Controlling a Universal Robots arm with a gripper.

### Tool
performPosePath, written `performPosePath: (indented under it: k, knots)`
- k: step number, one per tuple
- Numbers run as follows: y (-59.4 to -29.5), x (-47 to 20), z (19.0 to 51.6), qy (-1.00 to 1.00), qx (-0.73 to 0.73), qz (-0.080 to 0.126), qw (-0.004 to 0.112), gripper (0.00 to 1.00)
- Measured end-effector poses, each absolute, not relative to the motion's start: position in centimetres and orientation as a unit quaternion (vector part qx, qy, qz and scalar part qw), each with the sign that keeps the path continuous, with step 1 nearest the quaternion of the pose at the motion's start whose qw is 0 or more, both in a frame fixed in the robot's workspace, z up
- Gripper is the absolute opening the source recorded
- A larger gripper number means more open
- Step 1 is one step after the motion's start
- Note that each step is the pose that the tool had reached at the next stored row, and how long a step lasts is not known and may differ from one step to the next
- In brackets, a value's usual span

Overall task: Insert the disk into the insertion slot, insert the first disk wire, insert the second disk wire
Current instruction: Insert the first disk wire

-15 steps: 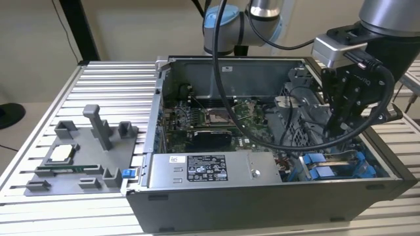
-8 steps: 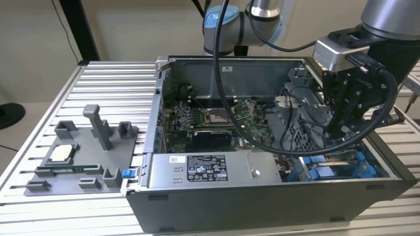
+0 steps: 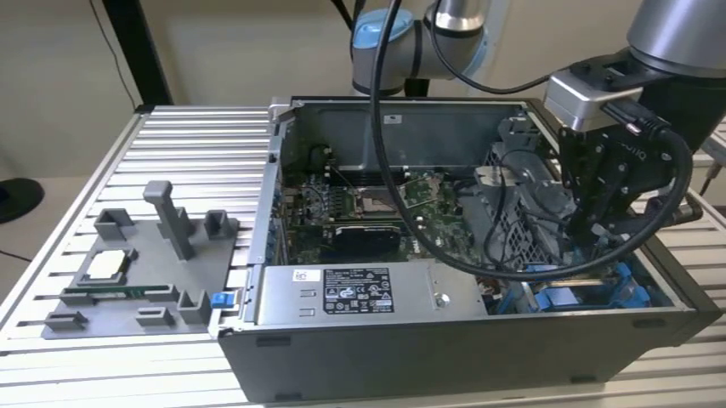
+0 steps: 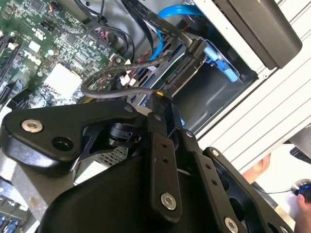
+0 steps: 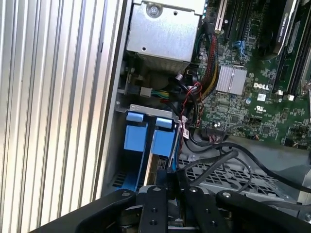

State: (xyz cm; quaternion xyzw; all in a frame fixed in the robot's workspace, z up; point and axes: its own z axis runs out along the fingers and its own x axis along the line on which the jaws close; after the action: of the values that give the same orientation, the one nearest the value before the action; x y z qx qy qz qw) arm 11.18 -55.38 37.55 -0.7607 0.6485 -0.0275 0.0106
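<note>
We see the black gripper poised just beside the insertion slot, a grey metal bay with a blue plastic tab. A black flat cable's connector sits at the bay's mouth, with a blue cable curving near it. The green motherboard lies beyond. A ribbed metal table runs alongside the case, and a person's hand is near it.

Silver arm, blue joint cap, black tool, black cables

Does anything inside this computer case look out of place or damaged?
Nothing looks damaged or spilled. Loose black cables lie sprawled across the grey perforated cage beside the gripper, and what looks like a hand shows beyond the table in the second wrist view.
</note>
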Motion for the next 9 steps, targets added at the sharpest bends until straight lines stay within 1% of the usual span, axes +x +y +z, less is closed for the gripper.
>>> performPosePath:
  k: [9]
  knots:
    - [-55.9,11.28,37.28,0.648,-0.761,-0.025,0.009,0.0]
